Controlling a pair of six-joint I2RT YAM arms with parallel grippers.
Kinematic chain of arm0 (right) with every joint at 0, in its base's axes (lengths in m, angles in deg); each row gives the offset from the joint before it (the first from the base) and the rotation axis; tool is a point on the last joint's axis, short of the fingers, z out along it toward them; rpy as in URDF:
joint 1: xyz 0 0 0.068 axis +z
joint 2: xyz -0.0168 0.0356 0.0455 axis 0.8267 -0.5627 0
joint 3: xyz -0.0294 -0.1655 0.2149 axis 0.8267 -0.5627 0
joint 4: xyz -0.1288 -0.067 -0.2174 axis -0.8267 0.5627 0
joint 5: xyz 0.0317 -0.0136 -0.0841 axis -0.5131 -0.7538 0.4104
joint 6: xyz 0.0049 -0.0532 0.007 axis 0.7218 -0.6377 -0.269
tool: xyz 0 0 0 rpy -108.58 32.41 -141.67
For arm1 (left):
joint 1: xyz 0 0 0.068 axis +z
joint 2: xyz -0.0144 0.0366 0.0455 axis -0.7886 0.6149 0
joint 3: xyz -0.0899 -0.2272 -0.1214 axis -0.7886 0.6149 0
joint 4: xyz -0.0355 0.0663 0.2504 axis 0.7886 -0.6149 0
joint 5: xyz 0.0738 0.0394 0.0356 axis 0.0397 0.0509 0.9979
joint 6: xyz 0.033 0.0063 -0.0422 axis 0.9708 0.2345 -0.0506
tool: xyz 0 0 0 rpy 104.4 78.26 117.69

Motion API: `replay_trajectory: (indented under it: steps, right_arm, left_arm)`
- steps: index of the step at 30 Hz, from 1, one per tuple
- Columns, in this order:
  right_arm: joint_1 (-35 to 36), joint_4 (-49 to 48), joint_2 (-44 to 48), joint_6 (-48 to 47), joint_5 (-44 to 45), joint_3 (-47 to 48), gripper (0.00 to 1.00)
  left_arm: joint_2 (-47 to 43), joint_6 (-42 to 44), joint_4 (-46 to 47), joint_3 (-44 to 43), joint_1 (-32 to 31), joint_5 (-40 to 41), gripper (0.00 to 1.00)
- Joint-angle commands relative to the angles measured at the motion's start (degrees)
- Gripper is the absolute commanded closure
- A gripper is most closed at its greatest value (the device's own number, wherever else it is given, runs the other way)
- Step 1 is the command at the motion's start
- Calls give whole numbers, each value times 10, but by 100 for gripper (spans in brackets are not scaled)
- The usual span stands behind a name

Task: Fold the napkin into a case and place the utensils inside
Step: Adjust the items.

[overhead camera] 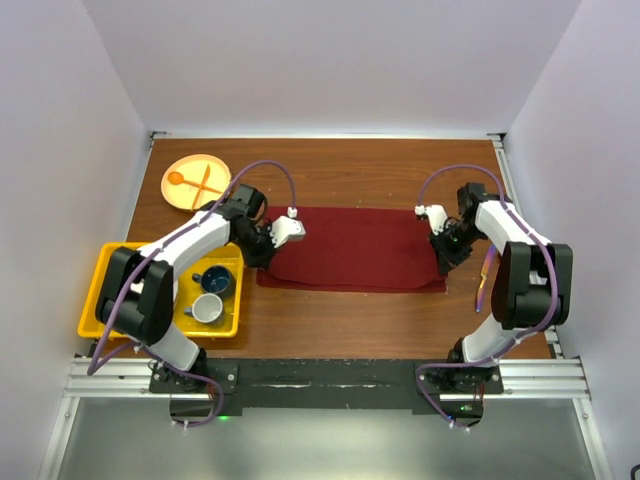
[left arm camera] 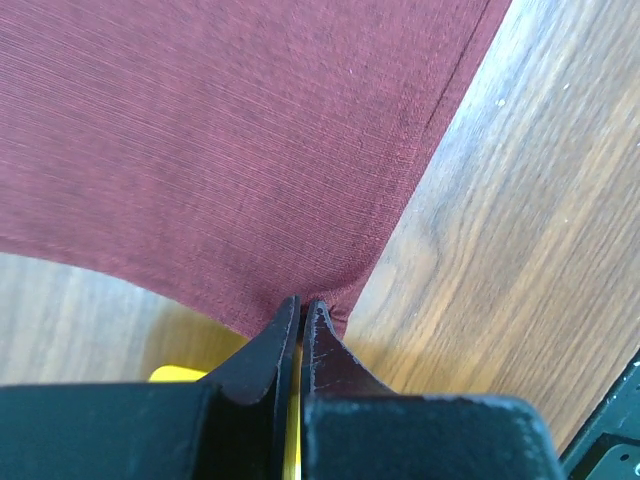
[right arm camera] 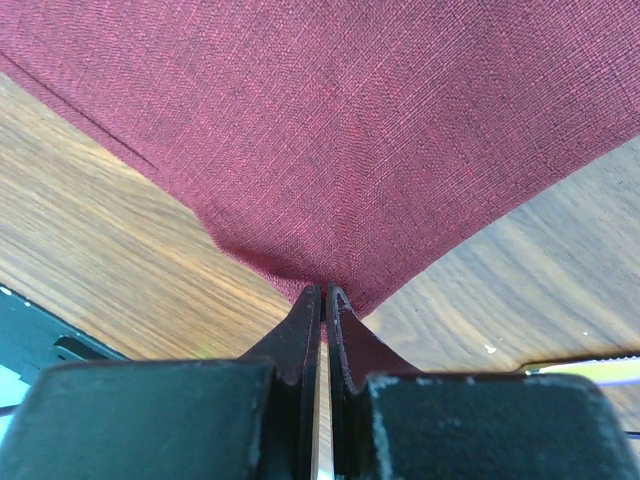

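The dark red napkin (overhead camera: 355,248) lies as a wide rectangle in the middle of the table. My left gripper (overhead camera: 262,260) is shut on its near left corner; the left wrist view shows the jaws (left arm camera: 301,300) pinching the napkin (left arm camera: 220,140) corner, held slightly above the wood. My right gripper (overhead camera: 443,262) is shut on the near right corner; the right wrist view shows the jaws (right arm camera: 325,288) pinching the napkin (right arm camera: 380,130) the same way. A slim purple-sheened utensil (overhead camera: 486,278) lies on the table right of the napkin, beside the right arm. No folded case shows.
A yellow tray (overhead camera: 100,290) at the near left holds a blue cup (overhead camera: 214,282) and a grey cup (overhead camera: 207,309). An orange plate (overhead camera: 196,181) with an orange spoon and fork sits at the far left. White walls enclose the table.
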Motion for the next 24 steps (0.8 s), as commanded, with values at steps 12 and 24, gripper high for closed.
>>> replay_trajectory:
  steps: [12, 24]
  right_arm:
    - [14, -18, 18, 0, 7, -37, 100]
    - [13, 19, 34, -24, 17, -5, 100]
  left_arm:
    - [-10, 41, -1, 48, 17, 27, 100]
    - [-29, 43, -30, 27, 16, -8, 100]
